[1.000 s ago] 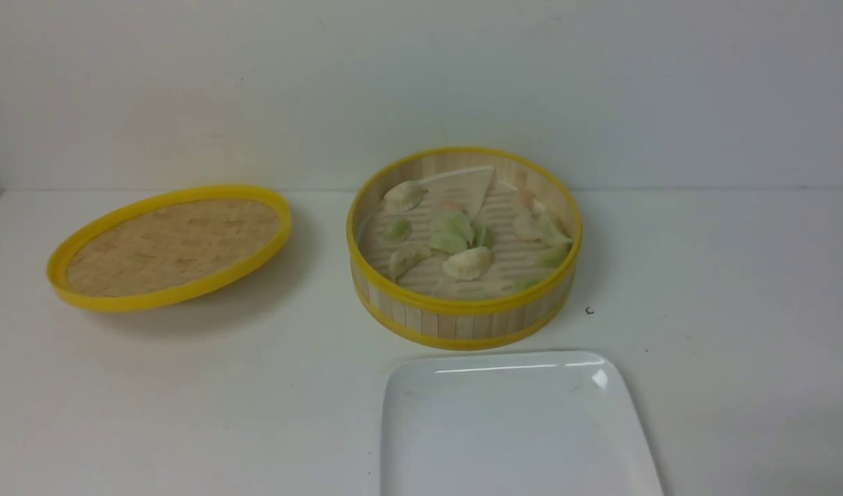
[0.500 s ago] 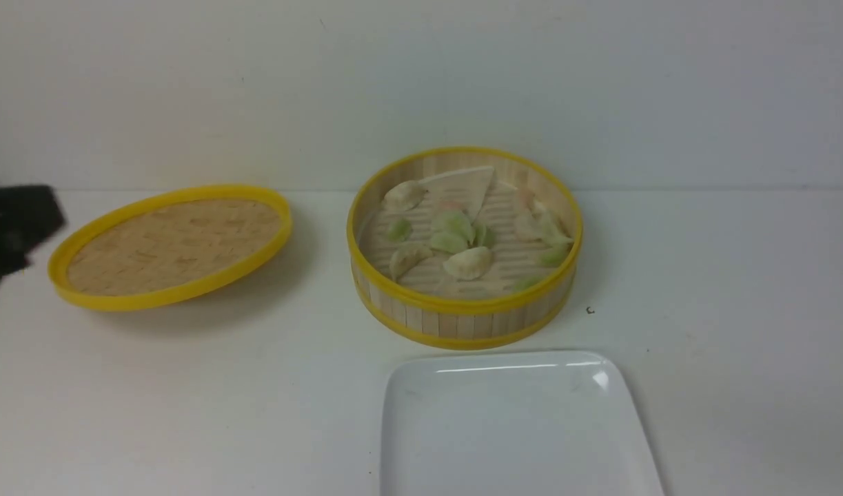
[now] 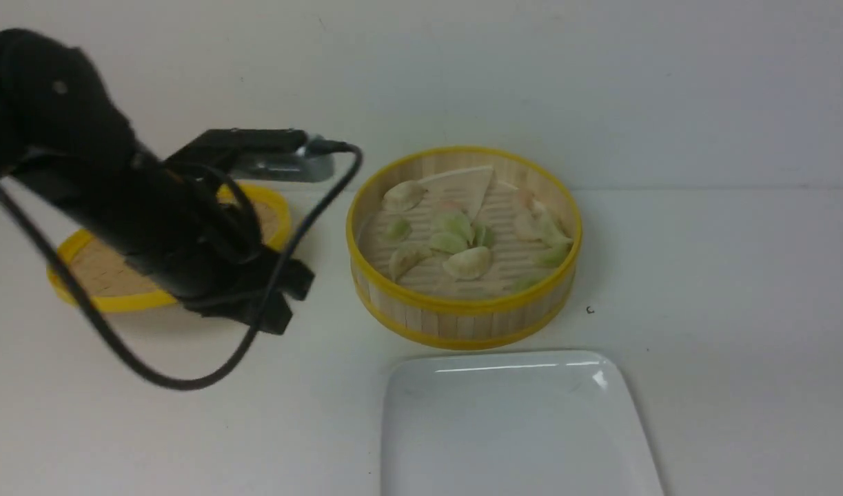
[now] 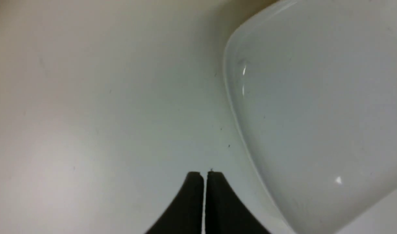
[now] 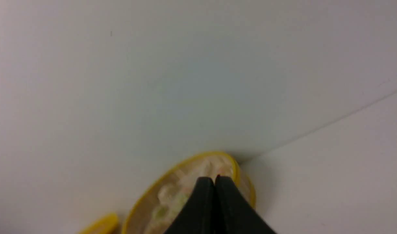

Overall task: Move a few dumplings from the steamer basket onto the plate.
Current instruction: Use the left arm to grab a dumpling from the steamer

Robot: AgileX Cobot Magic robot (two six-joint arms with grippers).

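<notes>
Front view: the dumplings (image 3: 455,238) lie in the basket (image 3: 462,324), just far of the plate (image 3: 518,427); the left gripper (image 3: 290,300) hangs left of the basket. The wrist views show jaws: both pairs pressed together, the right gripper (image 5: 215,178) facing the basket.

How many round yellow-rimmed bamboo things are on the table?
2. The deep basket sits mid-table beyond the white plate, with dumplings inside. The flat lid lies to its left, partly hidden by the robot's left arm.
</notes>
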